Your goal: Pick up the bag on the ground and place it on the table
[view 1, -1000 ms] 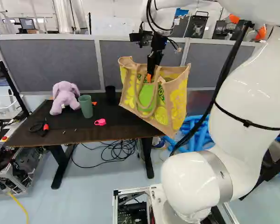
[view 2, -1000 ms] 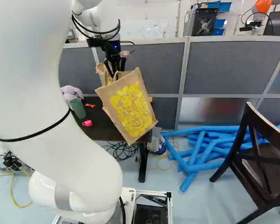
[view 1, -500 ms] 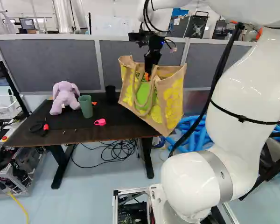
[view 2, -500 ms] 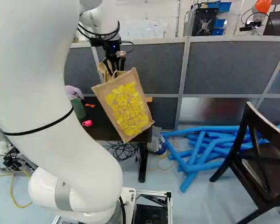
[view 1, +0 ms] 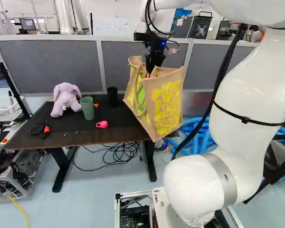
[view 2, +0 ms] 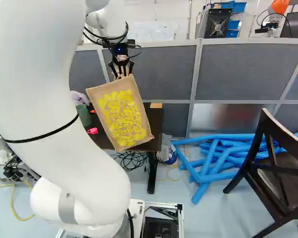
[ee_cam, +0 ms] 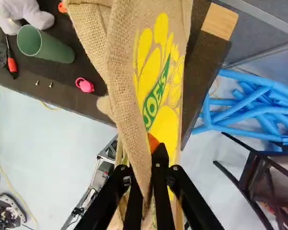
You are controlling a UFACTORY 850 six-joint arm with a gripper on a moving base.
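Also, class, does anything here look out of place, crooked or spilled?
The bag hangs askew from the tool, one bottom corner lower than the other. Black cables lie tangled under the table, and blue tubes lie heaped criss-cross on the floor, which looks untidy. I see no spill.

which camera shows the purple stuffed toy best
The left base view: it shows the purple stuffed toy on the table almost whole, head and body. In the right base view the arm hides much of it; the wrist view catches only part, cut off near the green cup.
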